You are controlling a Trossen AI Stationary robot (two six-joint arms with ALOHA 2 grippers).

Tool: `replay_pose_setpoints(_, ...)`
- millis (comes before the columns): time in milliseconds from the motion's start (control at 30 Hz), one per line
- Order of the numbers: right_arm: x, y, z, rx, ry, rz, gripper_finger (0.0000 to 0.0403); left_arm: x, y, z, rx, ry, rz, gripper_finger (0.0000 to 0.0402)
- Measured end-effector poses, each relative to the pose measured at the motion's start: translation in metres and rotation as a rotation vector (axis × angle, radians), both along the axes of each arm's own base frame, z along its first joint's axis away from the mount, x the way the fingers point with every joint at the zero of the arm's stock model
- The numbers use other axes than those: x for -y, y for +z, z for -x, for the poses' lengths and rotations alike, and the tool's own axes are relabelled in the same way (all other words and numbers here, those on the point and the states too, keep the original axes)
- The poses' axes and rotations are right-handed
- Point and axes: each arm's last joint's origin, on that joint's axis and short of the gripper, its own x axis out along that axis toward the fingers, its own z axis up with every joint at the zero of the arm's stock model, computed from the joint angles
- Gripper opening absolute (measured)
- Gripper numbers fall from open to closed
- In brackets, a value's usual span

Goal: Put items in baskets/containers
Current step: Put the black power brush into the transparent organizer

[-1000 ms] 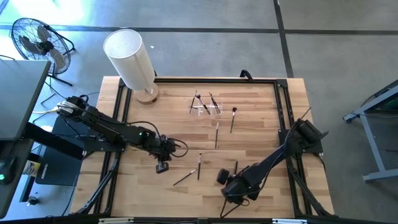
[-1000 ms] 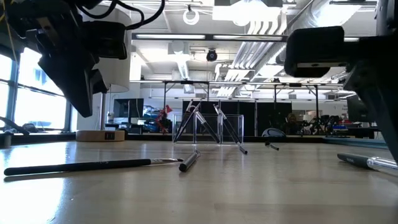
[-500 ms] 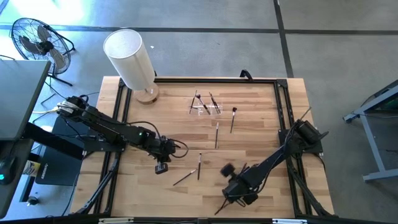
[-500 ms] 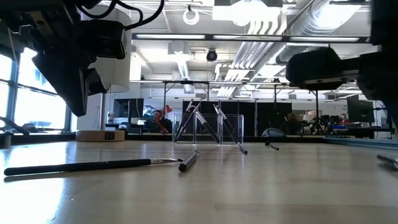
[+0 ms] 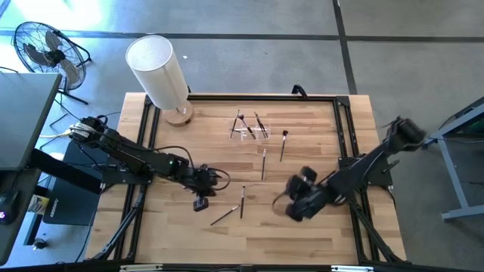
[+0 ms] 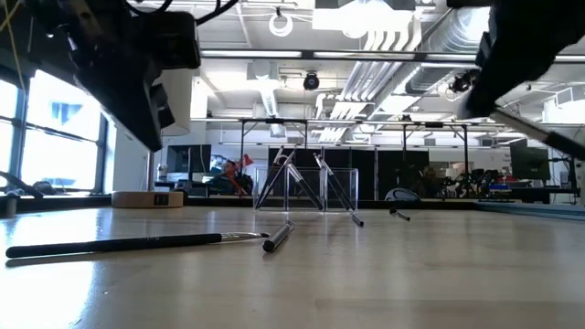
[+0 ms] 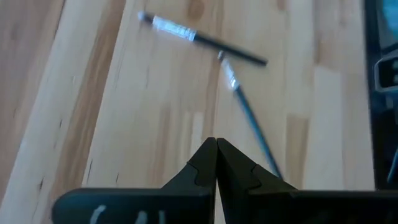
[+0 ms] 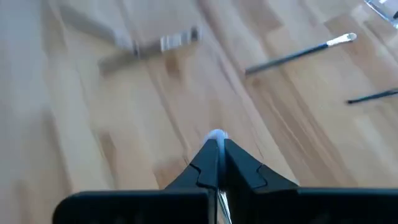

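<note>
The clear holder (image 5: 250,130) stands on the far middle part of the wooden table (image 5: 318,128), and is made out mostly by its glinting edges. 2 or 3 brushes (image 5: 247,125) are seen leaning inside it; in the low view they stand tilted and crossed within the box (image 6: 306,190). Just right of the holder a brush with a dark tip (image 5: 283,145) lies on the table, and just in front of the holder another brush (image 5: 263,163) lies lengthwise. Nearer the front edge, 2 more brushes lie close together: a short one (image 5: 242,201) and a slanted one (image 5: 224,216); in the low view they are seen as a long brush (image 6: 137,243) with a shorter one (image 6: 279,236) at its tip.

The right gripper (image 8: 216,144) is held above the table right of the middle, well apart from the holder. Its fingers are pressed together on a thin brush, of which a pale end (image 8: 216,134) shows between the tips; in the low view the brush (image 6: 539,133) is seen slanting down from the raised gripper.

The left gripper (image 7: 216,144) is held low over the front left part of the table, just beside the 2 front brushes, with its fingers closed tip to tip and nothing seen between them.

A large white cylinder (image 5: 157,71) stands at the far left corner, and a fan (image 5: 44,47) is seen on the floor beyond it.
</note>
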Motion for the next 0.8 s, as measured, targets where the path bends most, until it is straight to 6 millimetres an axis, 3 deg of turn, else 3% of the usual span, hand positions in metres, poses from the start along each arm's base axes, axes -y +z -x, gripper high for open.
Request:
replay_pose_setpoints(233,0.06,-0.02,0.018,0.613,-0.12,-0.126,0.0001,-0.004,0.005,-0.006,0.099,0.168,-0.073,0.0)
replay_pose_setpoints(433,0.136,-0.016,0.017,0.986,-0.185,0.086,0.0001,-0.013,0.007,-0.01,0.148,0.339,-0.1,0.0)
replay_pose_setpoints(600,0.195,0.001,0.0,1.074,-0.109,0.149,0.0001,-0.028,0.011,-0.017,0.19,0.432,-0.043,0.0)
replay_pose_setpoints(800,0.249,0.008,-0.042,1.041,0.048,0.179,0.0001,-0.046,0.015,-0.024,0.24,0.505,-0.023,0.0)
